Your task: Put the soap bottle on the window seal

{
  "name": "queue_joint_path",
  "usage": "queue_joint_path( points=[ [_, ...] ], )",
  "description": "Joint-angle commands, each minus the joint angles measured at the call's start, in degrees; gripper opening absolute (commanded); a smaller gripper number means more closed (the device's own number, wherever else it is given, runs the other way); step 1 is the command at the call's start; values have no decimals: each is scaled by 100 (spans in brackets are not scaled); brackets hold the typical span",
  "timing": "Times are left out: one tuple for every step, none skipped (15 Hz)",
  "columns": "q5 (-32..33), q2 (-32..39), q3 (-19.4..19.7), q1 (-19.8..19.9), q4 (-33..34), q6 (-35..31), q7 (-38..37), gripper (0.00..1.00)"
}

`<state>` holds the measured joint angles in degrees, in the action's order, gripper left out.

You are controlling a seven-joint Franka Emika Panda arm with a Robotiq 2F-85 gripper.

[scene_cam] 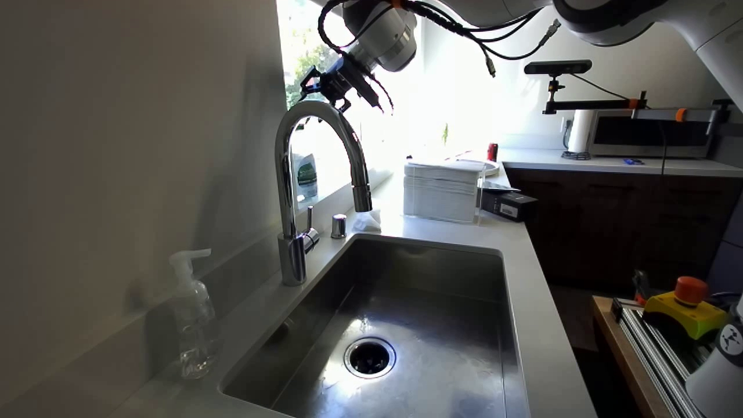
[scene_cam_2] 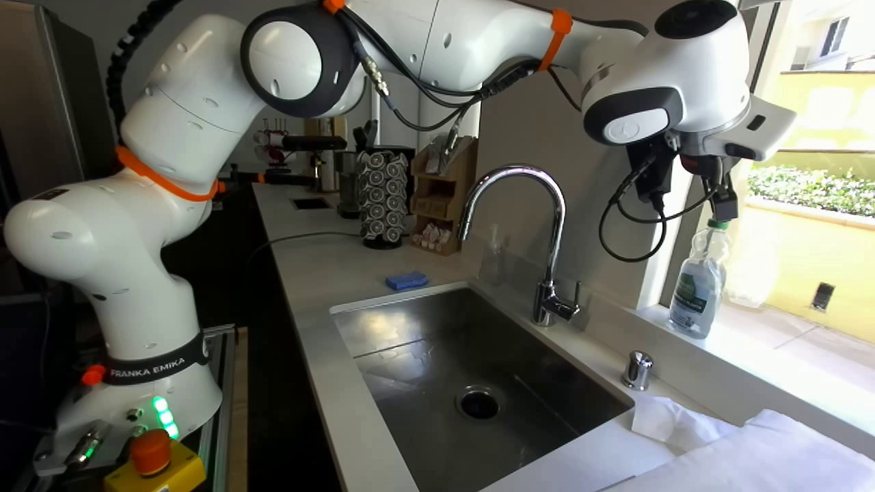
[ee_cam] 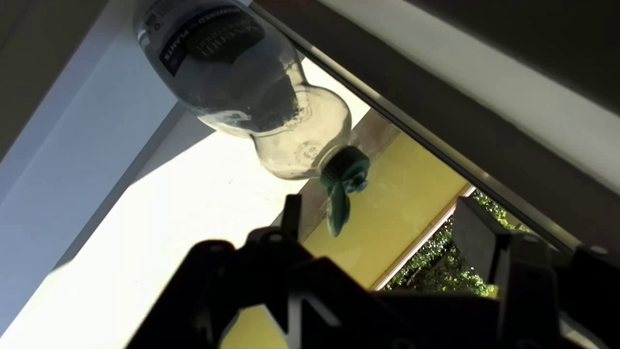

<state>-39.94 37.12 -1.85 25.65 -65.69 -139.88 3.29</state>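
The soap bottle [scene_cam_2: 697, 294] is translucent with bluish contents, a dark label and a green cap. It stands upright on the window seal [scene_cam_2: 752, 365], a bright pale ledge. It also shows behind the faucet in an exterior view [scene_cam: 306, 174] and, tilted by the camera angle, in the wrist view [ee_cam: 232, 72], where its flip lid hangs open. My gripper [ee_cam: 382, 211] is open, with its fingers wide apart and nothing between the pads. It is just above the cap in an exterior view [scene_cam_2: 726, 210]. Whether a finger touches the lid I cannot tell.
An arched faucet [scene_cam: 284, 174] stands between the sink [scene_cam: 441, 348] and the window. A clear pump dispenser [scene_cam: 194, 325] stands near the wall. A stack of white napkins [scene_cam: 444, 191] and a black box [scene_cam: 508, 206] are on the counter. The window frame [ee_cam: 411, 116] is close to the gripper.
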Motion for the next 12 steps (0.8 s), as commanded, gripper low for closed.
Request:
queue_joint_path(
  points=[
    [238,-227,153,-31,-170,251,-127,100],
    [313,-316,205,-43,-256,261,-125,100],
    [388,-362,250,-51,-291,294,-125,100],
    [554,-479,355,-97,-416,313,-168,100],
    [659,-538,400,-103,-460,381,-158,100],
    [783,-638,447,-107,-562,520,-135,100],
    [927,-740,501,-113,-630,702,-126,100],
    [1050,-873,533,-108,-760,902,-65,100],
    [1170,-959,564,-111,-827,1067,-45,100],
    [1251,-1093,567,-91,-953,1257,48,100],
    [1302,-1180,558,-63,-1013,1469,129,100],
    [1383,-1311,580,-59,-1152,1625,206,100]
  ],
)
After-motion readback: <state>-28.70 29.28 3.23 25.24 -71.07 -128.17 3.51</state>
